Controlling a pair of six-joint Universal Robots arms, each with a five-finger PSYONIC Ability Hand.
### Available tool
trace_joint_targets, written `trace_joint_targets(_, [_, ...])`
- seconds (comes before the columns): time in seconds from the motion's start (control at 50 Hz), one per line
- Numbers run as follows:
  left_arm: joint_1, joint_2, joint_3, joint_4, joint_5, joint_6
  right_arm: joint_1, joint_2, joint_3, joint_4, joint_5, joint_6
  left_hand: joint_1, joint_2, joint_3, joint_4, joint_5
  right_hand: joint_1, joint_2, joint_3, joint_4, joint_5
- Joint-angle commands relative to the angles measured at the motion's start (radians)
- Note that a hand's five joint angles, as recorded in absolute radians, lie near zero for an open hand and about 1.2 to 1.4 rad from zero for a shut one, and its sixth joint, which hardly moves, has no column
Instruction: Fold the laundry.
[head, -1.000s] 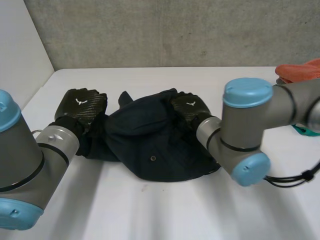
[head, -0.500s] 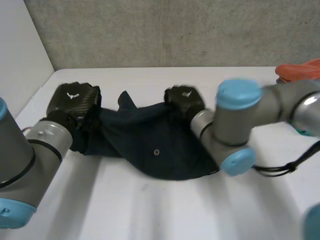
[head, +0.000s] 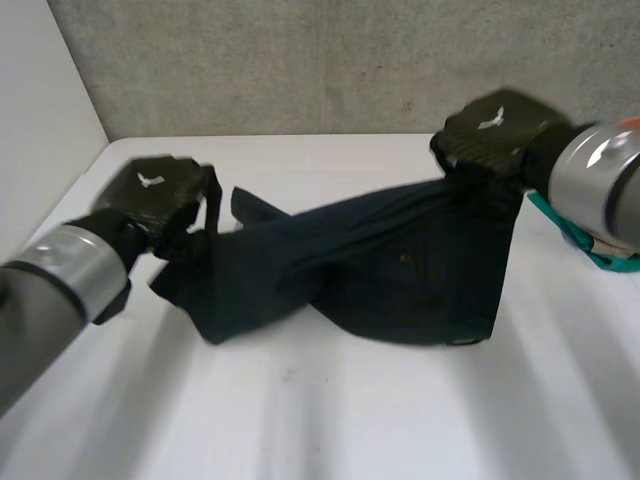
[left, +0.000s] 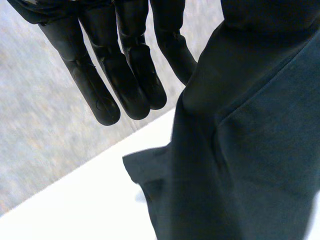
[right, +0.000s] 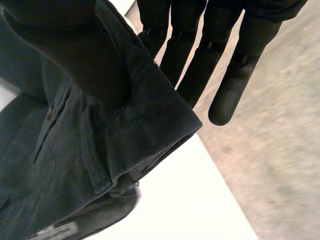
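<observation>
head view: the left hand (head: 155, 190) is raised over the left side of the white surface (head: 330, 420), and the right hand (head: 492, 128) is higher, far to the right near the back wall. the dark garment (head: 380, 270) is stretched between them in a slanting band. its lower part sags onto the surface, and a loose flap sticks up beside the left hand. a teal thing (head: 600, 255) lies just beside the garment's right end, partly behind the right arm.

left wrist view: the fingers (left: 132, 85) hang straight and close together. the garment (left: 250, 150) runs up past the last of them toward the palm, so i judge it is pinched there between thumb and finger, though the pinch itself is hidden.

right wrist view: the fingers (right: 225, 100) are straight behind the thick waistband (right: 160, 110), and what looks like the thumb presses it from the near side. that is a flat pinch on the band's corner.

risks: both holds look shallow, so a harder pull apart could slip the cloth out of one hand and drop that end in a heap. the band looks twisted and the hands are at uneven heights, so laying it down like this would likely set creases in crooked. the sagging part may drag and bunch, and the right end could catch the teal thing.
</observation>
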Motion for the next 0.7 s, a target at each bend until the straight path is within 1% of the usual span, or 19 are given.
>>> trace_joint_targets(0.02, [-0.004, -0.255, 0.128, 0.054, -0.085, 0.069, 0.029, 0.164, 0.002, -0.092, 0.054, 0.051, 0.236, 0.196, 0.206, 0.194, 0.215, 0.284, 0.216, 0.209, 0.2, 0.217])
trace_joint_targets(0.04, [-0.004, -0.275, 0.147, 0.057, -0.097, 0.073, 0.029, 0.175, -0.001, -0.116, 0.064, 0.062, 0.236, 0.196, 0.206, 0.194, 0.215, 0.284, 0.216, 0.209, 0.2, 0.217])
trace_joint_targets(0.06, [-0.006, -0.311, 0.185, 0.062, -0.12, 0.078, 0.024, 0.199, -0.016, -0.18, 0.083, 0.083, 0.236, 0.196, 0.206, 0.194, 0.215, 0.284, 0.216, 0.209, 0.2, 0.217])
trace_joint_targets(0.12, [-0.006, -0.361, 0.266, 0.092, -0.146, 0.09, 0.026, 0.24, -0.06, -0.306, 0.104, 0.111, 0.236, 0.196, 0.206, 0.194, 0.215, 0.284, 0.216, 0.209, 0.2, 0.217])
trace_joint_targets(0.14, [-0.006, -0.383, 0.332, 0.126, -0.157, 0.096, 0.027, 0.269, -0.103, -0.404, 0.118, 0.129, 0.236, 0.196, 0.206, 0.194, 0.215, 0.284, 0.216, 0.209, 0.2, 0.217])
trace_joint_targets(0.2, [-0.003, -0.391, 0.433, 0.181, -0.162, 0.092, 0.038, 0.296, -0.16, -0.55, 0.137, 0.164, 0.236, 0.196, 0.206, 0.194, 0.215, 0.284, 0.216, 0.209, 0.2, 0.217])
trace_joint_targets(0.22, [-0.001, -0.384, 0.491, 0.231, -0.159, 0.083, 0.042, 0.303, -0.2, -0.66, 0.149, 0.195, 0.236, 0.196, 0.206, 0.194, 0.215, 0.284, 0.216, 0.209, 0.2, 0.217])
trace_joint_targets(0.28, [0.0, -0.353, 0.565, 0.344, -0.145, 0.051, 0.053, 0.294, -0.237, -0.832, 0.175, 0.256, 0.236, 0.196, 0.206, 0.194, 0.215, 0.284, 0.216, 0.209, 0.2, 0.217])
trace_joint_targets(0.3, [0.0, -0.327, 0.591, 0.437, -0.139, 0.015, 0.058, 0.279, -0.243, -0.935, 0.193, 0.304, 0.236, 0.196, 0.206, 0.194, 0.215, 0.284, 0.216, 0.209, 0.2, 0.217])
trace_joint_targets(0.34, [0.0, -0.299, 0.61, 0.52, -0.134, -0.022, 0.065, 0.25, -0.243, -1.071, 0.209, 0.371, 0.236, 0.196, 0.206, 0.194, 0.215, 0.284, 0.216, 0.209, 0.2, 0.217])
trace_joint_targets(0.36, [-0.001, -0.277, 0.621, 0.598, -0.128, -0.052, 0.067, 0.241, -0.243, -1.109, 0.21, 0.388, 0.236, 0.196, 0.206, 0.194, 0.215, 0.284, 0.216, 0.209, 0.2, 0.217])
trace_joint_targets(0.38, [-0.001, -0.267, 0.621, 0.618, -0.125, -0.061, 0.069, 0.235, -0.24, -1.133, 0.21, 0.402, 0.236, 0.196, 0.206, 0.194, 0.215, 0.284, 0.216, 0.209, 0.2, 0.217])
trace_joint_targets(0.44, [0.006, -0.241, 0.616, 0.62, -0.105, -0.065, 0.059, 0.219, -0.246, -1.161, 0.204, 0.419, 0.236, 0.196, 0.206, 0.194, 0.215, 0.284, 0.216, 0.209, 0.2, 0.217])
trace_joint_targets(0.52, [0.016, -0.218, 0.575, 0.527, -0.094, -0.033, 0.052, 0.219, -0.243, -1.088, 0.178, 0.419, 0.236, 0.196, 0.206, 0.194, 0.215, 0.284, 0.216, 0.209, 0.2, 0.217])
trace_joint_targets(0.54, [0.02, -0.201, 0.538, 0.481, -0.097, -0.023, 0.049, 0.224, -0.236, -1.043, 0.163, 0.419, 0.236, 0.196, 0.206, 0.194, 0.215, 0.284, 0.216, 0.209, 0.2, 0.217])
trace_joint_targets(0.6, [0.023, -0.175, 0.454, 0.419, -0.102, -0.013, 0.047, 0.231, -0.206, -0.97, 0.128, 0.418, 0.236, 0.196, 0.206, 0.194, 0.215, 0.284, 0.216, 0.209, 0.2, 0.217])
trace_joint_targets(0.62, [0.022, -0.157, 0.382, 0.393, -0.097, -0.006, 0.043, 0.236, -0.177, -0.93, 0.103, 0.413, 0.236, 0.196, 0.206, 0.194, 0.215, 0.284, 0.216, 0.209, 0.2, 0.217])
trace_joint_targets(0.68, [0.013, -0.137, 0.275, 0.387, -0.097, 0.0, 0.032, 0.244, -0.125, -0.873, 0.077, 0.398, 0.236, 0.196, 0.206, 0.194, 0.215, 0.284, 0.216, 0.209, 0.2, 0.217])
trace_joint_targets(0.7, [0.005, -0.128, 0.198, 0.391, -0.097, 0.009, 0.026, 0.251, -0.081, -0.835, 0.068, 0.381, 0.236, 0.196, 0.206, 0.194, 0.215, 0.284, 0.216, 0.209, 0.2, 0.217])
